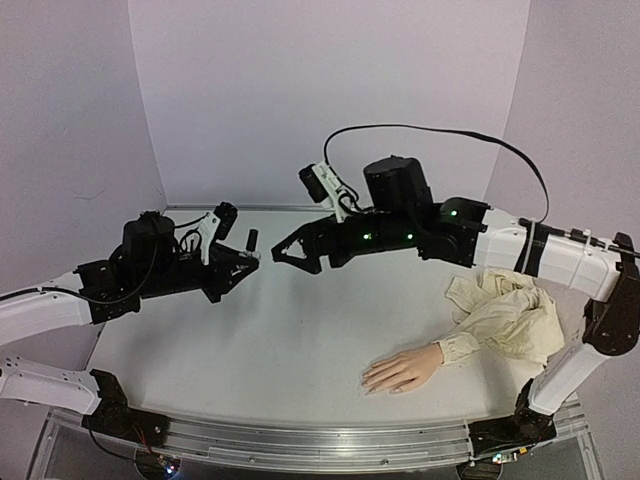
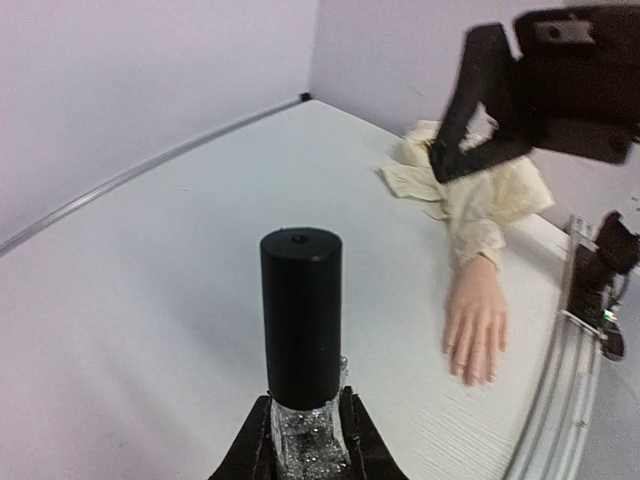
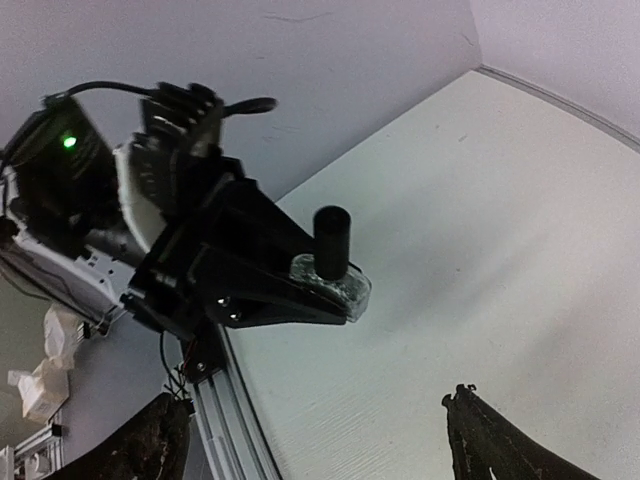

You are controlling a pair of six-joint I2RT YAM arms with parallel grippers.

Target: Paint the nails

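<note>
- Black-capped bottle (image 2: 308, 440) is pinched upright by the left gripper (image 1: 250, 257).
- Right gripper (image 1: 284, 256), spread wide, is aimed at its cap (image 2: 300, 315), just beside.
- Nails (image 2: 470, 372) are laid by the desk's (image 1: 250, 340) near edge, right arm (image 1: 560, 255) nearer.

You cannot judge the nails (image 2: 476, 376) of the mannequin hand (image 2: 475, 320): in every view they are too small to tell painted from bare. Just behind that hand's wrist, a blurred dark part of the right gripper (image 3: 315, 425) hides some of the cream sleeve (image 2: 490, 215). Well apart from the hand, picture edges crop the base of the polish bottle (image 2: 303, 340) and the right gripper's fingers (image 3: 495, 450).
</note>
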